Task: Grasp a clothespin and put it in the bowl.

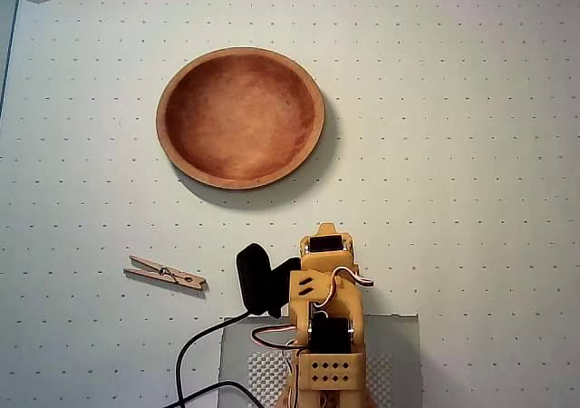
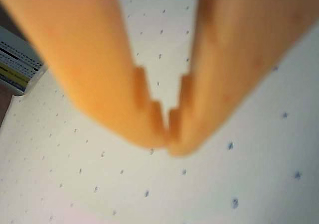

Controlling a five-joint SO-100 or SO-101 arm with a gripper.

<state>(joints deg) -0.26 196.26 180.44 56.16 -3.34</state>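
The gripper [image 2: 168,143] was pinched closed and empty, nothing was picked up yet, so it needed to open over the clothespin [image 1: 166,274] lying below the empty bowl [image 1: 172,145].

The overhead camera looks straight down on the whole pale dotted table surface [image 1: 471,109], while the wrist camera looks closely past the blurred orange two-finger gripper [image 2: 168,137] onto the same surface [image 2: 99,184].
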